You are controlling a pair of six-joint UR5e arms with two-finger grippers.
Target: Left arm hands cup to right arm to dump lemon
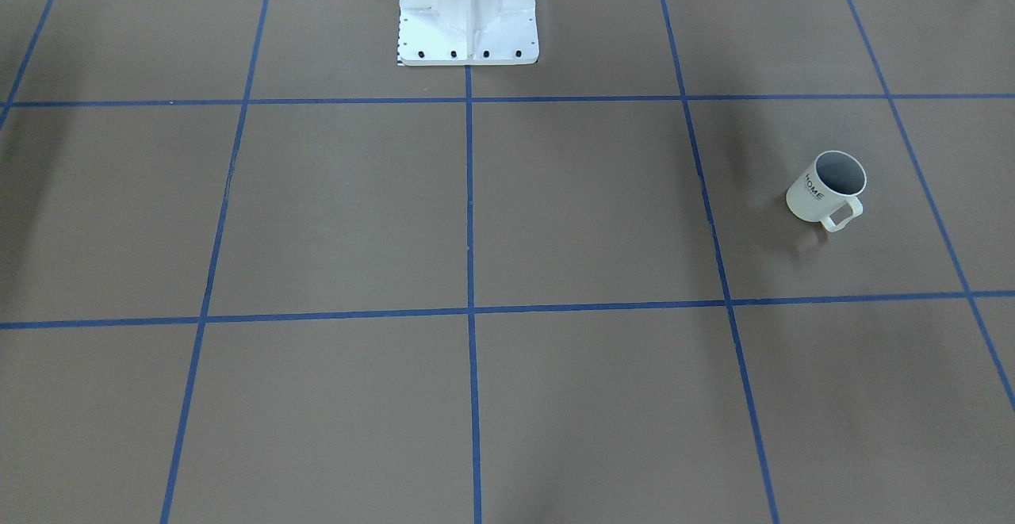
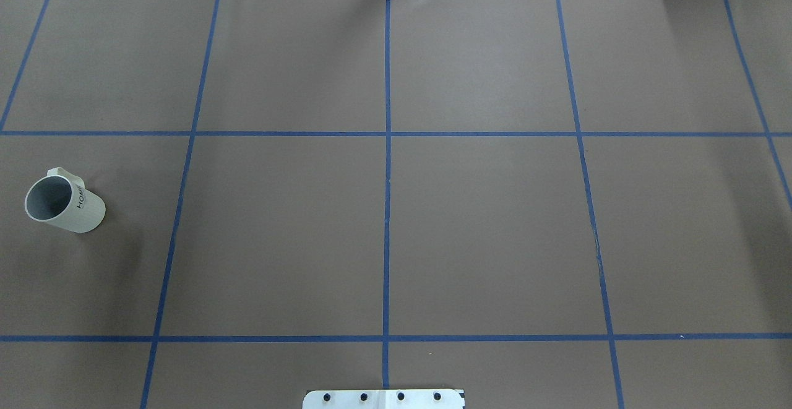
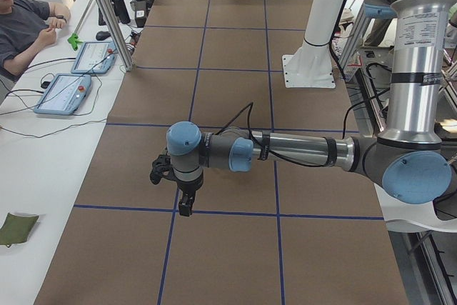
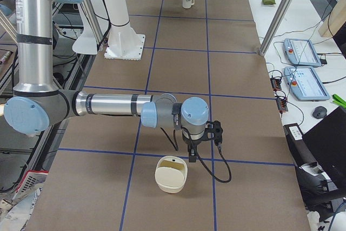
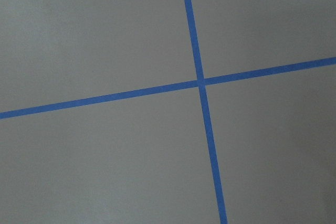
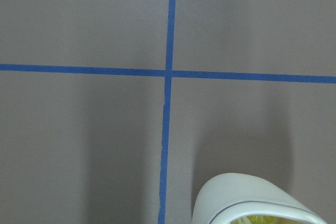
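The cup (image 2: 65, 205), a white mug marked "HOME", stands upright on the brown table at the overhead view's far left. It is at the right in the front view (image 1: 825, 187) and small at the far end in the exterior right view (image 4: 187, 0). Its inside shows grey with no lemon in view. A sliver of yellow-green, seemingly the lemon (image 6: 256, 220), lies in a cream container (image 6: 247, 198). The left gripper (image 3: 184, 205) points down over the near table end, and the cup does not show in that view. The right gripper (image 4: 192, 151) hangs just behind the container (image 4: 171, 174). I cannot tell whether either is open or shut.
Blue tape lines (image 2: 387, 180) grid the table. The white pedestal base (image 1: 468, 9) stands at the robot's side. A person (image 3: 21, 26) sits by tablets (image 3: 63, 94) along the operators' edge, where metal posts (image 3: 107, 12) stand. A green cloth (image 3: 16, 228) lies there too.
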